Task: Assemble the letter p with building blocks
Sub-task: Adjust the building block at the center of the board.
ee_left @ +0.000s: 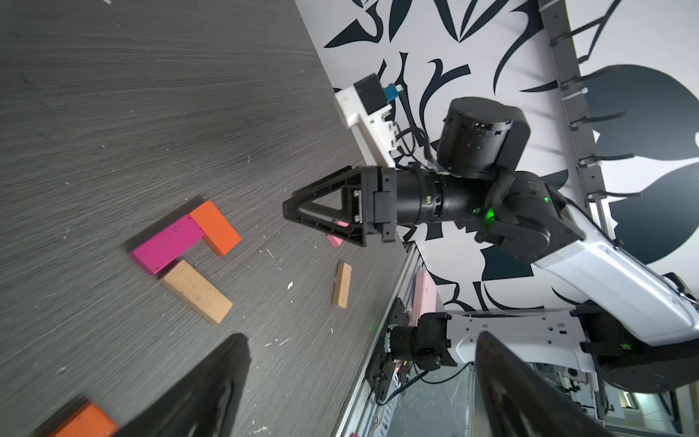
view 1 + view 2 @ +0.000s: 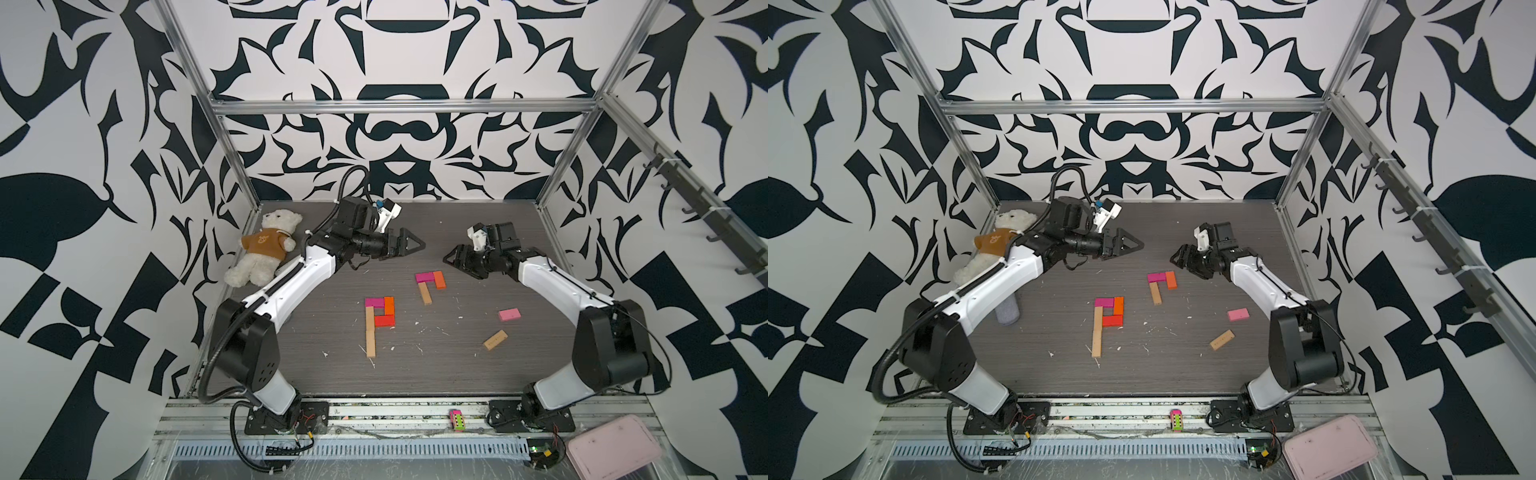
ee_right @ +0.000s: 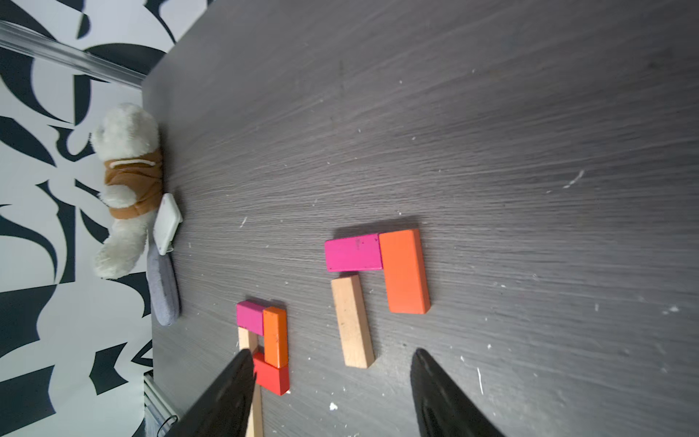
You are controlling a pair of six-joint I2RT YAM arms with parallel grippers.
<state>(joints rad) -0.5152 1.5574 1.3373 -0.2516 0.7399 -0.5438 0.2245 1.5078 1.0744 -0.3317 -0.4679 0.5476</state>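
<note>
Building blocks lie flat on the dark table. A magenta, an orange, a red and a long tan bar touch in a p shape at the centre. Behind it, a magenta, an orange and a tan block form an open corner, also seen in the right wrist view: tan block. A light pink block and a tan block lie loose at right. My left gripper hovers open and empty behind the blocks; my right gripper faces it, open and empty.
A white teddy bear lies at the back left, with a grey roll by the left arm. A toy car sits on the front rail and a pink tray at front right. White flecks dot the table.
</note>
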